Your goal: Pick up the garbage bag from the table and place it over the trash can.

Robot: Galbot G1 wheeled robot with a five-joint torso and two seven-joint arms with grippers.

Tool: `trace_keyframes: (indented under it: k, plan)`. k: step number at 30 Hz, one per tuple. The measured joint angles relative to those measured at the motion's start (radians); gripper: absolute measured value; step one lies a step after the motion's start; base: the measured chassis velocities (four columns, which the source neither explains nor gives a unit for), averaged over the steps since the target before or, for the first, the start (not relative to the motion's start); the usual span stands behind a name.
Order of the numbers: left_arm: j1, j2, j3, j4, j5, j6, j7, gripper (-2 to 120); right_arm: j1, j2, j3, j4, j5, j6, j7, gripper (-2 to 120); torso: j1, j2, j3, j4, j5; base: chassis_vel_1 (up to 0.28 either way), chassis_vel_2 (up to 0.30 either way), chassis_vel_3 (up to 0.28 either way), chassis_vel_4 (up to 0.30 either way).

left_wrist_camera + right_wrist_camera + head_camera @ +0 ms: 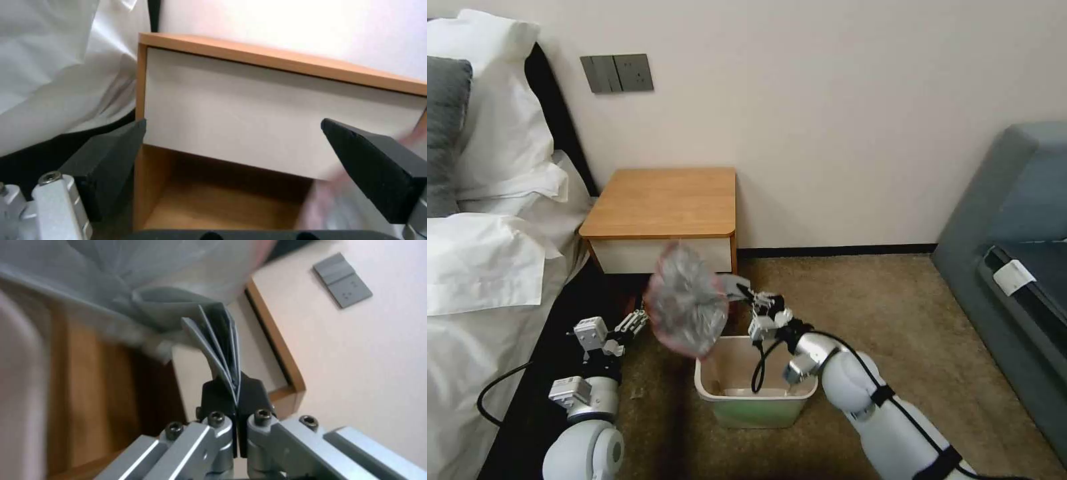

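The garbage bag (686,303), crinkly grey plastic with a pinkish rim, hangs in the air in front of the table's drawer and just above the near-left corner of the trash can (747,410). My right gripper (740,291) is shut on a folded edge of the garbage bag (213,336); in the right wrist view its black fingertips (237,388) pinch the pleats. My left gripper (634,323) stands open low beside the bag, its pads (106,160) wide apart facing the drawer front of the table (267,113). The wooden table (664,200) top is bare.
A bed with white pillows and bedding (487,253) runs along the left, close to my left arm. A grey sofa (1014,253) stands at the right. Open carpet (880,307) lies right of the trash can. A switch plate (617,73) is on the wall.
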Motion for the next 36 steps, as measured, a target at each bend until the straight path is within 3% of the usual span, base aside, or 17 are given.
trace_keyframes:
  k: [18, 29, 31, 33, 36]
  plan:
    - [-0.002, 0.000, 0.016, 0.016, 0.009, 0.001, 0.001, 98, -0.149, -0.061, 0.034, 0.080, -0.029, 0.019, 0.009, 0, 0.000, 0.000, 0.000, 0.0000, 0.0000, 0.000, 0.000, 0.000, 0.000]
    - [-0.025, 0.003, 0.030, 0.066, 0.022, -0.006, 0.001, 98, -0.160, -0.114, 0.016, 0.074, 0.168, 0.020, -0.013, 1, 0.000, 0.000, 0.000, 0.0001, -0.0001, 0.000, 0.000, 0.000, 0.000]
    - [-0.036, 0.007, 0.033, 0.077, 0.026, -0.006, 0.000, 98, -0.158, -0.128, 0.013, 0.067, 0.206, 0.017, -0.018, 10, 0.000, 0.000, 0.000, 0.0001, 0.0000, 0.000, 0.000, 0.000, 0.000]
    - [-0.040, 0.008, 0.034, 0.080, 0.026, -0.005, 0.000, 98, -0.157, -0.132, 0.012, 0.066, 0.216, 0.016, -0.021, 13, 0.000, 0.000, 0.000, 0.0001, 0.0000, 0.000, 0.000, 0.000, 0.000]
    - [-0.076, 0.013, 0.038, 0.104, 0.025, 0.001, -0.002, 98, -0.150, -0.158, 0.007, 0.058, 0.270, -0.004, -0.032, 29, 0.000, 0.000, 0.000, 0.0000, 0.0000, 0.000, 0.000, 0.000, 0.000]
